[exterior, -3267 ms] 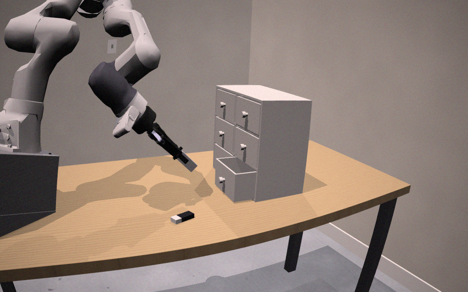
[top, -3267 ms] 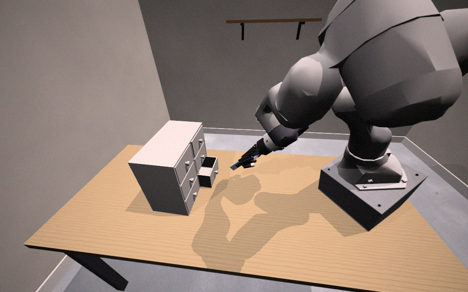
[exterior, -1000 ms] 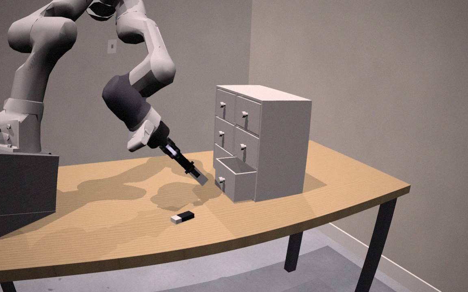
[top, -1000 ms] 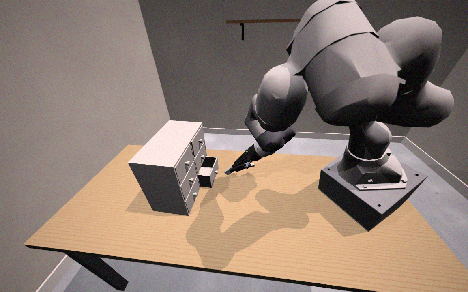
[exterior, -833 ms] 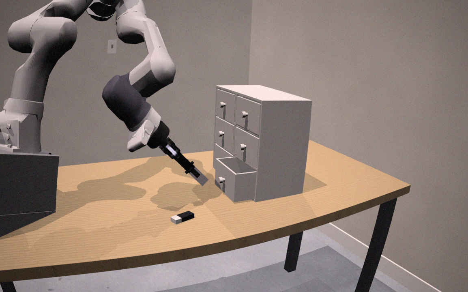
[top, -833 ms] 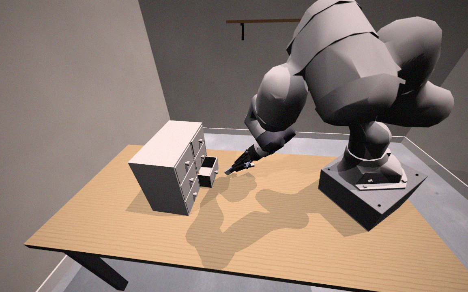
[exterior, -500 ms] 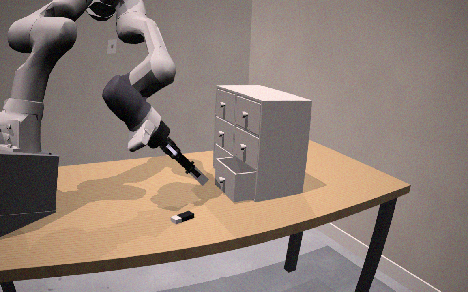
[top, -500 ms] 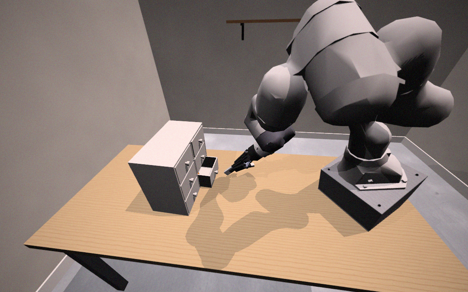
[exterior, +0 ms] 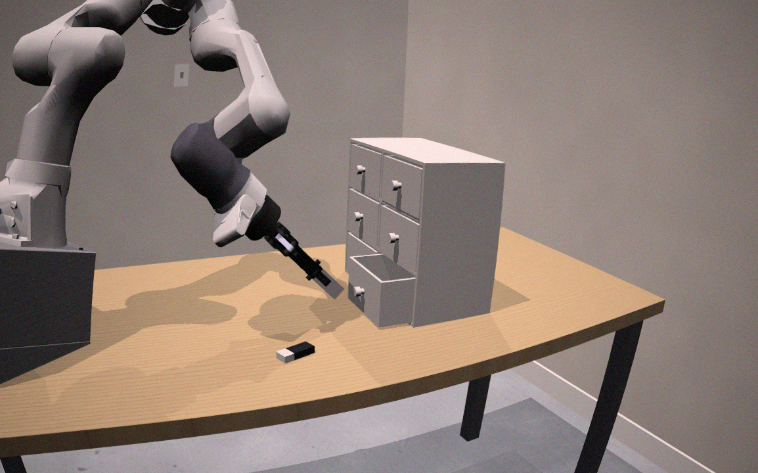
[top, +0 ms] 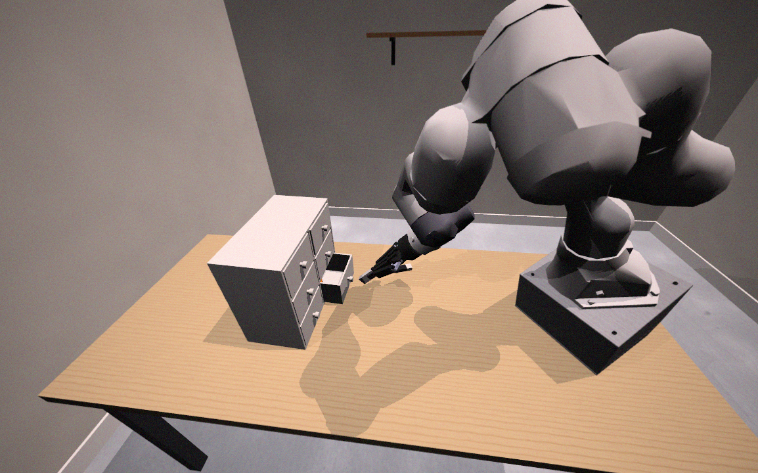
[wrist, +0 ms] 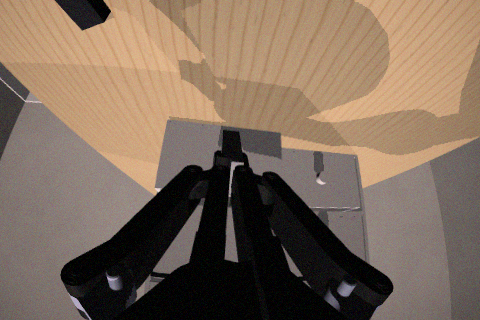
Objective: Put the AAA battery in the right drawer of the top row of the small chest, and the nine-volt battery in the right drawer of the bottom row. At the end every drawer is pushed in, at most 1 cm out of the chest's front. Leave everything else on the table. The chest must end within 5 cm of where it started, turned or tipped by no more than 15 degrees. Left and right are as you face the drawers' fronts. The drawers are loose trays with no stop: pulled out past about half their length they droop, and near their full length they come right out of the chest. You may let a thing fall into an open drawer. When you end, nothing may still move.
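The small chest [top: 264, 235] [exterior: 458, 235] [wrist: 340, 230] stands upright. Its bottom-row right drawer [top: 330, 293] [exterior: 396, 303] [wrist: 187, 142] is pulled partway out; the other drawers look pushed in. A tiny orange spot [top: 321, 281] shows at the open drawer's inner end in the top view, too small to name. My gripper [top: 366, 278] [exterior: 335, 290] [wrist: 229, 143] is shut and empty. Its tips point down and forward, a short way in front of the open drawer's face, low over the table. I cannot make out the AAA battery or the nine-volt battery in any view.
A black block with a white end [exterior: 295, 351] [wrist: 75, 2] lies on the table [top: 194, 376] [exterior: 194, 405], off to the right of the gripper as one faces the drawers. The arm's grey base [top: 569, 329] [exterior: 35, 299] stands opposite the chest.
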Tool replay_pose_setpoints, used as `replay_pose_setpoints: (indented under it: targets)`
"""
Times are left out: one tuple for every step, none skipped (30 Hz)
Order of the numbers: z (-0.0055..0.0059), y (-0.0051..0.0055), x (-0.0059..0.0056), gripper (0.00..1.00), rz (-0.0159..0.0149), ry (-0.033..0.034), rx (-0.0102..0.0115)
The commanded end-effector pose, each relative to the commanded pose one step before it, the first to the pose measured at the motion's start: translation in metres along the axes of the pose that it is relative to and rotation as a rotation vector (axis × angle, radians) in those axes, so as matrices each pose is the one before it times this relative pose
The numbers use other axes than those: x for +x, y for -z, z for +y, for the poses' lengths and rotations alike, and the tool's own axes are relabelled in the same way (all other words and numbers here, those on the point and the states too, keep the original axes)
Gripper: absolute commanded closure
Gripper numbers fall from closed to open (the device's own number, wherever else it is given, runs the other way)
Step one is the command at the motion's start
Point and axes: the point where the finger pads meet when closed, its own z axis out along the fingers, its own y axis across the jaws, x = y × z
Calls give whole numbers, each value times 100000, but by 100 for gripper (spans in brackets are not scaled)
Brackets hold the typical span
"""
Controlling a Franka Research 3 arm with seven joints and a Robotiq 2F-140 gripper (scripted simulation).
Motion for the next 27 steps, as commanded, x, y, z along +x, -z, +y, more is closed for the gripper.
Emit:
replay_pose_setpoints:
  targets:
    - [-166, -134, -31, 100, -22, 353, 452]
    - [-3, -98, -100, 100, -125, 60, -31]
    - [-3, -102, -104, 100, -126, 50, -28]
    - [-3, -107, -108, 100, -132, 52, -29]
    - [-3, -112, -113, 100, -137, 54, -31]
    - [-4, -116, -116, 100, -137, 47, -28]
    - [-4, -120, -120, 100, -141, 47, -28]
    - [-4, -124, -124, 100, -146, 48, -29]
    - [-4, -127, -127, 100, -145, 41, -25]
    - [-5, -131, -131, 100, -148, 41, -25]
    - [-5, -135, -134, 100, -151, 41, -25]
    - [-5, -137, -136, 100, -149, 36, -21]
    - [-5, -141, -139, 100, -152, 36, -22]
    - [-5, -141, -138, 100, -137, -18, -6]
    - [-5, -142, -139, 100, -130, -48, 3]
    - [-5, -144, -141, 100, -131, -46, 4]
    - [0, 0, 0, 100, 0, 0, 0]
    - [0, 0, 0, 100, 0, 0, 0]
    - [-5, -146, -142, 100, -124, -25, 10]
    - [-5, -147, -144, 100, -126, -26, 10]
    - [-5, -146, -141, 100, -102, -58, 32]
    - [-5, -146, -141, 100, -94, -72, 40]
    - [-5, -121, -112, 100, -13, -91, 102]
    - [-4, -48, -32, 100, 210, -140, 270]
    - [-3, -47, -35, 100, 210, -139, 269]
    - [-2, -46, -39, 100, 210, -138, 268]
    - [-1, -44, -42, 100, 209, -136, 266]
